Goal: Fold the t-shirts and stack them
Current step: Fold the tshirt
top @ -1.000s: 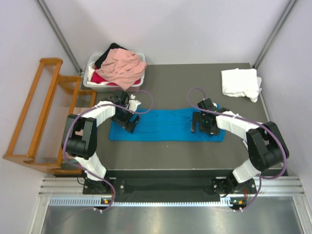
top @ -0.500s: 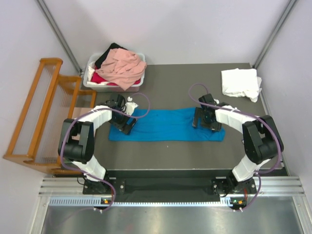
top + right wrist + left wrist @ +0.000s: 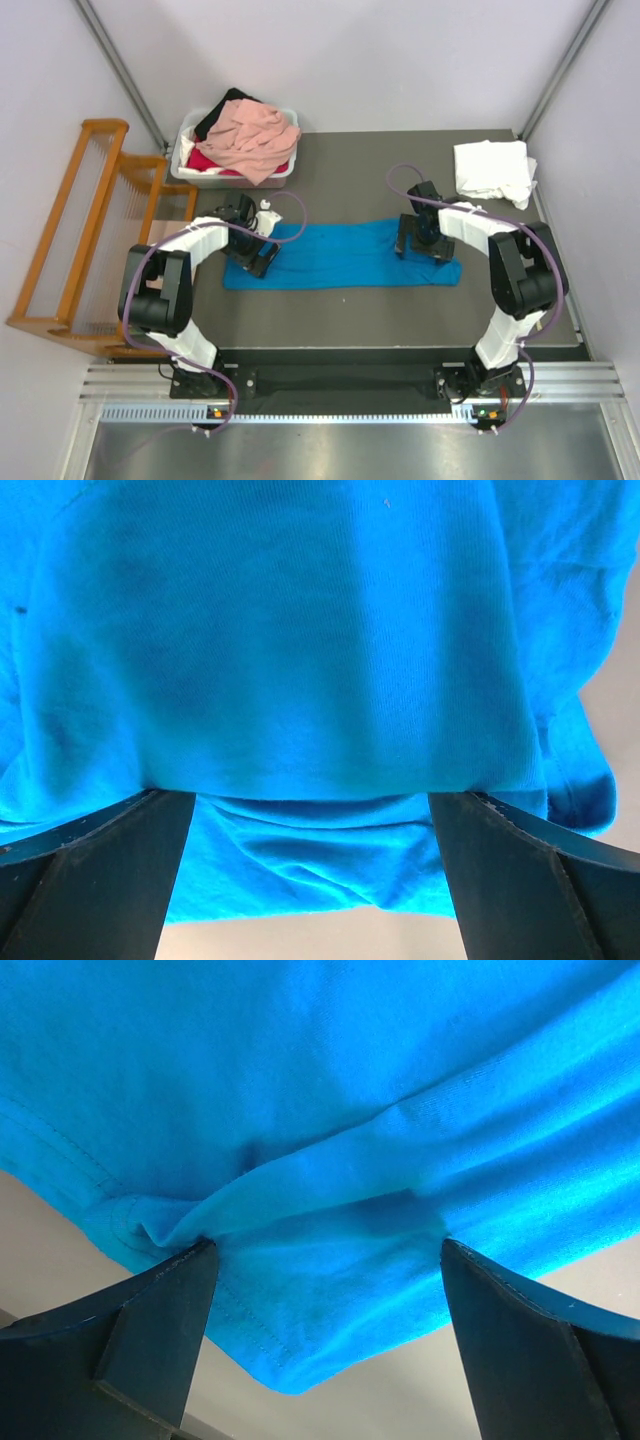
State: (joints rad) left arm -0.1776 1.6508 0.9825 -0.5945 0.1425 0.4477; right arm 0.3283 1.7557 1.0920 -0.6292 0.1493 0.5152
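Your blue t-shirt (image 3: pixel 340 255) lies as a strip across the middle of the table (image 3: pixel 380 170), with open room near and far. The left fingers (image 3: pixel 150 1340) and right fingers (image 3: pixel 90 880) stand wide astride its end edges. The right have moved farther since.

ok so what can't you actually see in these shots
- top view: each arm's own wrist hides where it meets the blue t-shirt.
- wrist views: left fingers and right fingers are cut off by the bottom edge; cloth fills most of the frame.
- tub: salmon-pink t-shirt covers most of what lies beneath.
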